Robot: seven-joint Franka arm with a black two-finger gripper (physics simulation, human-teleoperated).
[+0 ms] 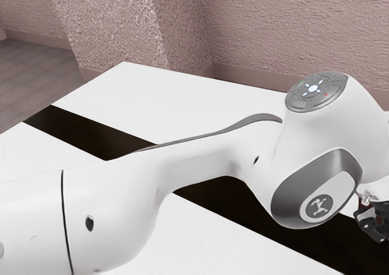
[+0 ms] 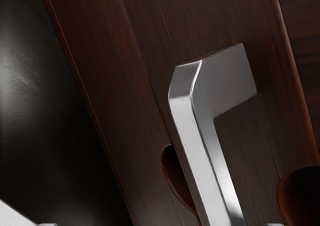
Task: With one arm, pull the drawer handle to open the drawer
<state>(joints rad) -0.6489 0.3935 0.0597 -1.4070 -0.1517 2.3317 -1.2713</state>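
Your wrist view: angular brushed-silver metal drawer handle (image 2: pixel 201 151), flat bar bending into square-cornered bracket, glossy highlights along its edge. It sits just under hand, mounted on dark red-brown wood-grain drawer front (image 2: pixel 135 61). Two rounded dark recesses (image 2: pixel 175 178) in wood flank bar. Smooth black panel (image 2: pixel 35 111) borders drawer front.

Exterior view: bulky white arm with grey joint caps (image 1: pixel 200 165) blocks your sight over white tabletop (image 1: pixel 158 98) with black band (image 1: pixel 91 135). Rough pinkish wall (image 1: pixel 243 19) behind. Black end effector (image 1: pixel 372 219) at frame edge; you cannot tell its grip.
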